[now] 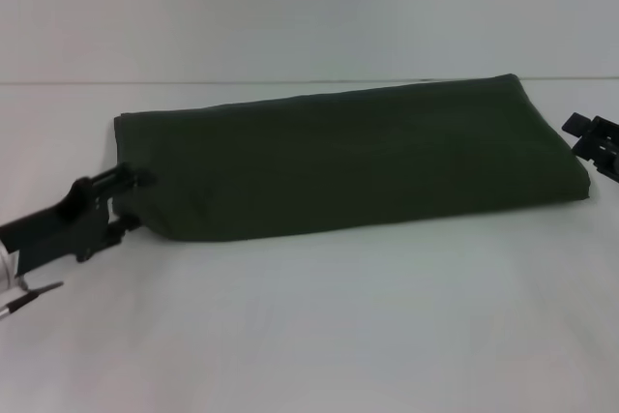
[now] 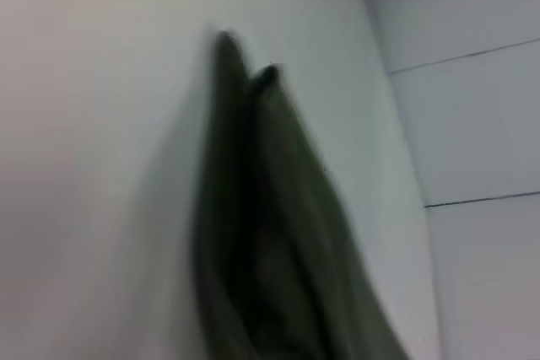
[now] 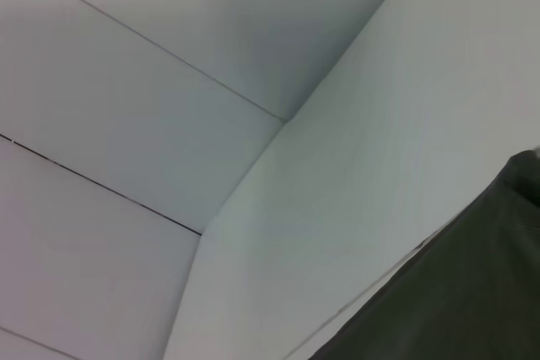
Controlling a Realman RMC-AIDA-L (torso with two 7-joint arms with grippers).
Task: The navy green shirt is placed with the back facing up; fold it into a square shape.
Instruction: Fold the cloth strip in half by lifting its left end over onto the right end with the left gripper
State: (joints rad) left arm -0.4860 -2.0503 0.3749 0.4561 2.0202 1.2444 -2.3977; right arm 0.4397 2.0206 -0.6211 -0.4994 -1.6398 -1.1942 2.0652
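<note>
**Folded shirt lies as a long band between two grippers**

At the left, the black left gripper (image 1: pixel 124 202) sits low on the plain white table (image 1: pixel 319 326), its tip touching the left end of the dark olive-green soft-fabric shirt (image 1: pixel 348 163); it is open, not pinching the cloth. Its wrist view looks along the shirt (image 2: pixel 270 242), showing stacked layers whose edges taper away to two rounded corners.

The shirt lies across the middle of the table as a long, narrow folded band, slanting slightly so its right end sits farther back. Its surface is plain, smooth and unmarked, with a soft crease near the left end.

At the right, the black right gripper (image 1: pixel 595 145) sits just beside the shirt's far right corner, apart from the cloth; its finger state cannot be told. Behind stands a pale panelled wall (image 3: pixel 126 82).
</note>
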